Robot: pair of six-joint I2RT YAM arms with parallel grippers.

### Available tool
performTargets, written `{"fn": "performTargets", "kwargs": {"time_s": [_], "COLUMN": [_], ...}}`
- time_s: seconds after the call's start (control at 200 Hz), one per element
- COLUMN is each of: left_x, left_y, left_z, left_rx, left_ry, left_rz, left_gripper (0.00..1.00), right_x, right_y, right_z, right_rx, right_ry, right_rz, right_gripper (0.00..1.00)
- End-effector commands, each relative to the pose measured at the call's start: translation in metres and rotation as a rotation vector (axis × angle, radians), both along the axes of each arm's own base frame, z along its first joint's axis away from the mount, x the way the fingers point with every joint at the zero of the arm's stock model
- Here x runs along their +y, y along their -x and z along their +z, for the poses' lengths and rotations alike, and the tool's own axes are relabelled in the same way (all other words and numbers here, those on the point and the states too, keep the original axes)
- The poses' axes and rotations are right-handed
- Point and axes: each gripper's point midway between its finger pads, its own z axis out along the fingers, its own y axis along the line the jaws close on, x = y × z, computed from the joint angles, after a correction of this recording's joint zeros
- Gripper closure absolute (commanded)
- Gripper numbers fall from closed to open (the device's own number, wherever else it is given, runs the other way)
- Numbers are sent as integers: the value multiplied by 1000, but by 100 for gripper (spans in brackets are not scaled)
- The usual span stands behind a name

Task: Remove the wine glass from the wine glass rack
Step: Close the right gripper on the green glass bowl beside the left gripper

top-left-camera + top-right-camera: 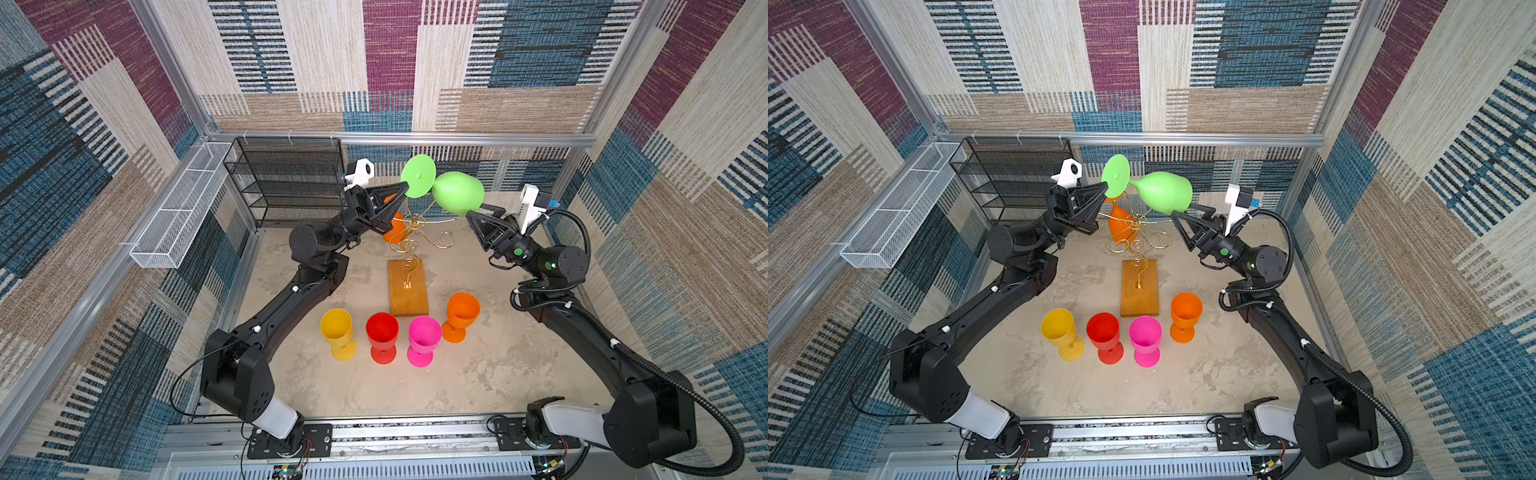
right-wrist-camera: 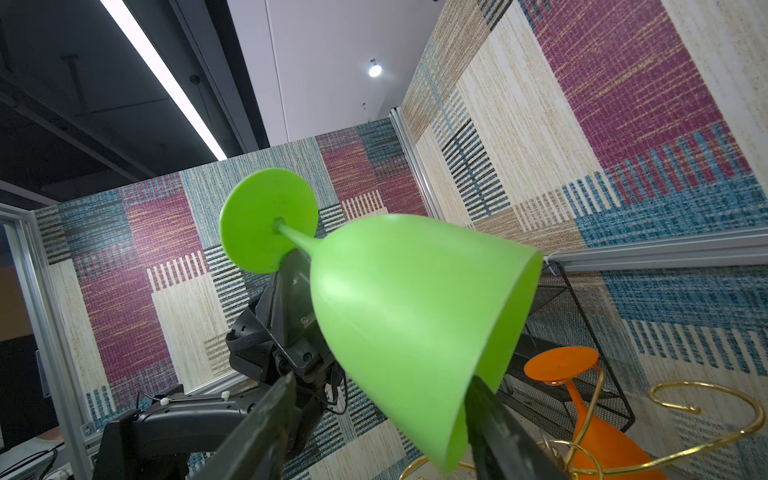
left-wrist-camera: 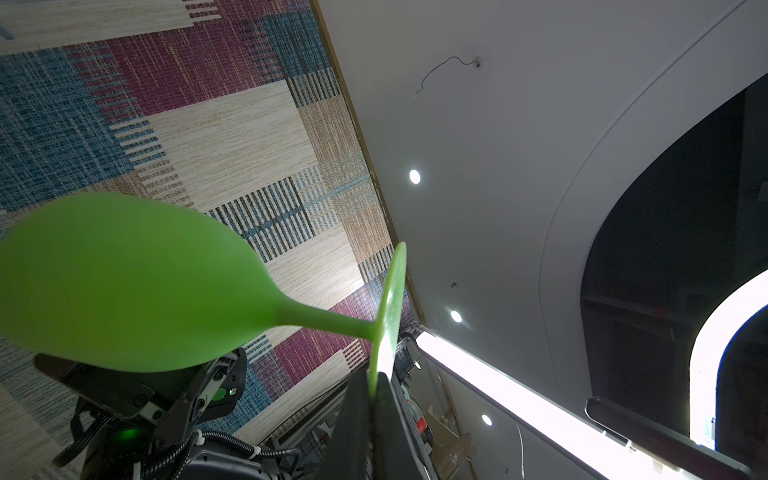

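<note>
Left claw (image 1: pixel 405 188) is pinching the green wine glass (image 1: pixel 440 189) by its foot (image 1: pixel 419 174), clear above the wine glass rack (image 1: pixel 409 301). Right claw (image 1: pixel 469 214) is straddling the bowl (image 1: pixel 459 194), grip unclear. This handover is likely needing a firm hold there before release.

The tabletop (image 1: pixel 490 374) under my arms is mottled beige and stained in patches. Near its middle the wine glass rack (image 1: pixel 408 291) stands on its orange-brown wooden base. In front of the base, 4 cups stand upright in a loose row: yellow goblet (image 1: pixel 337 332), red goblet (image 1: pixel 382 336), pink goblet (image 1: pixel 424 338) and orange goblet (image 1: pixel 462 313), the last just beside the base's right corner. A black mesh shelf (image 1: pixel 291 183) stands at the back left.
</note>
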Motion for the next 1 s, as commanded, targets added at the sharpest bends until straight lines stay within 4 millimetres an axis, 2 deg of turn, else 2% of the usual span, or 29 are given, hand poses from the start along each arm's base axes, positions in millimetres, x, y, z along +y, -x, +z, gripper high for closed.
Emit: {"fn": "performTargets", "kwargs": {"time_s": [0.0,0.536,0.811,0.996], "left_x": [5,-5,-5,-5], "left_y": [4,-13,-22,-24], "left_z": [5,-10,-21,-22], "left_rx": [-17,102,159,171], "left_ry": [39,96,157,170], "left_rz": [-1,-43,-38,-29], "left_gripper": [100,100,100,100], "right_x": [0,3,7,7], "right_y": [14,24,30,33], "right_z": [12,9,9,6], "right_rx": [-65,-115,-131,-124], "right_ry": [-3,26,47,49], "right_rz": [25,50,85,92], "right_gripper": [34,52,71,79]}}
